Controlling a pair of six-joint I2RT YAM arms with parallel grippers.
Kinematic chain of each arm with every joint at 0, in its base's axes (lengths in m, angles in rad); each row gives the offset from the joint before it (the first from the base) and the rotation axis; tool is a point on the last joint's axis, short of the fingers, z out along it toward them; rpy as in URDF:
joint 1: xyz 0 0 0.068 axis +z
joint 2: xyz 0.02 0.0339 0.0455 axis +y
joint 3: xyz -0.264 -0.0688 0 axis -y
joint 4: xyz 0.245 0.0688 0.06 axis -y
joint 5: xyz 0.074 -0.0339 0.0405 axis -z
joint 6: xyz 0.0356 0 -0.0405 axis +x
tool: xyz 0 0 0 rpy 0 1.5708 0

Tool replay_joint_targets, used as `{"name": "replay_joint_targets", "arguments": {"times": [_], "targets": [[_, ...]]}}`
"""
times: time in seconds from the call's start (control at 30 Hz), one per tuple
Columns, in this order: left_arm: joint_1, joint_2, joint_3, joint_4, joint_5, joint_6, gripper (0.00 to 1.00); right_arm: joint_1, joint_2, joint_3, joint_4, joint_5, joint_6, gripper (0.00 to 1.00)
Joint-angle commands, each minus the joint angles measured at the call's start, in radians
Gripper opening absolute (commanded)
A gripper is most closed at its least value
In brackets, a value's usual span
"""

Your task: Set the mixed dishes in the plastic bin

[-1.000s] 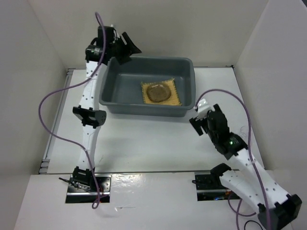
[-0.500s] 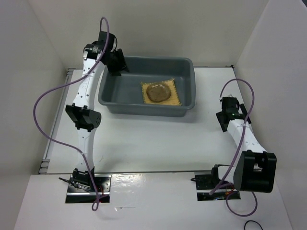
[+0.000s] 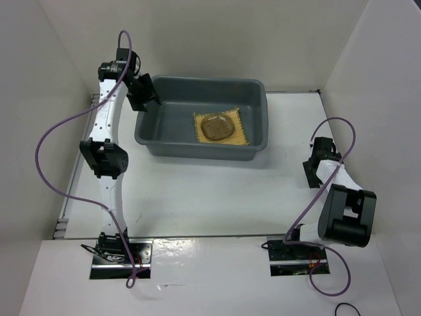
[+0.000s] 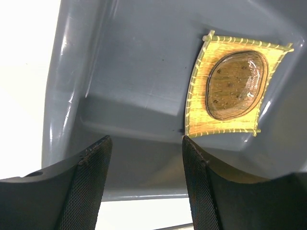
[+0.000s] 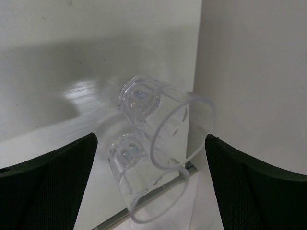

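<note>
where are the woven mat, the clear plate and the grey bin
woven mat (image 4: 197, 110), left wrist view, bare left border
clear plate (image 4: 236, 84), left wrist view, its centre
grey bin (image 3: 197, 148), top view, near outer wall

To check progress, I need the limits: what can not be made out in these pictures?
- Top view: the clear cup does not show; it is too faint on the white table.
- Right wrist view: one cup with its reflection, or two? Transparency hides it.
- Left wrist view: the clear dish on the mat: plate alone or with bowl, unclear.
</note>
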Motion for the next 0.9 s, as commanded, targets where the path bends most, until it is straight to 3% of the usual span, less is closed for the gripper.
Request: {"name": "replay_joint_targets", "arguments": {"times": [0.0, 0.1, 0.13, 0.2, 0.23, 0.3, 0.33, 0.47, 0.6, 0.7, 0.77, 0.87], "targets": [[-0.007, -0.067, -0.021, 0.001, 0.026, 0.019, 0.68, -0.054, 0.041, 0.025, 0.061, -0.083, -0.024, 0.96], [-0.007, -0.077, -0.054, 0.010, 0.038, 0.028, 0.69, -0.097, 0.090, 0.046, 0.070, -0.155, -0.067, 0.81], [-0.007, -0.077, -0.065, 0.010, 0.038, 0.028, 0.69, -0.097, 0.101, 0.060, 0.070, -0.180, -0.081, 0.65], [-0.007, -0.077, -0.065, 0.010, 0.026, 0.028, 0.69, -0.118, 0.121, 0.079, 0.058, -0.203, -0.093, 0.46], [-0.007, -0.077, -0.065, 0.010, 0.009, 0.028, 0.69, -0.118, 0.121, 0.111, 0.029, -0.223, -0.093, 0.24], [-0.007, -0.087, -0.056, 0.010, -0.018, 0.028, 0.69, -0.118, 0.086, 0.158, -0.008, -0.258, -0.093, 0.05], [0.002, -0.100, -0.056, 0.010, -0.029, 0.028, 0.69, -0.107, 0.066, 0.225, -0.029, -0.278, -0.093, 0.00], [0.002, -0.137, -0.079, 0.010, -0.086, 0.019, 0.69, 0.052, -0.055, 0.443, -0.099, -0.297, -0.084, 0.00], [0.002, -0.179, -0.162, 0.010, -0.165, -0.016, 0.69, 0.404, -0.110, 0.698, -0.060, -0.266, -0.171, 0.00], [0.002, -0.246, -0.322, 0.076, -0.222, -0.053, 0.69, 0.596, 0.004, 0.842, -0.071, -0.306, -0.204, 0.00], [0.002, -0.355, -0.451, 0.145, -0.236, -0.071, 0.69, 0.650, 0.086, 0.928, -0.117, -0.385, -0.192, 0.00], [0.040, -0.534, -0.744, 0.300, -0.180, -0.104, 0.69, 0.747, 0.305, 1.217, -0.180, -0.514, -0.178, 0.00]]}}
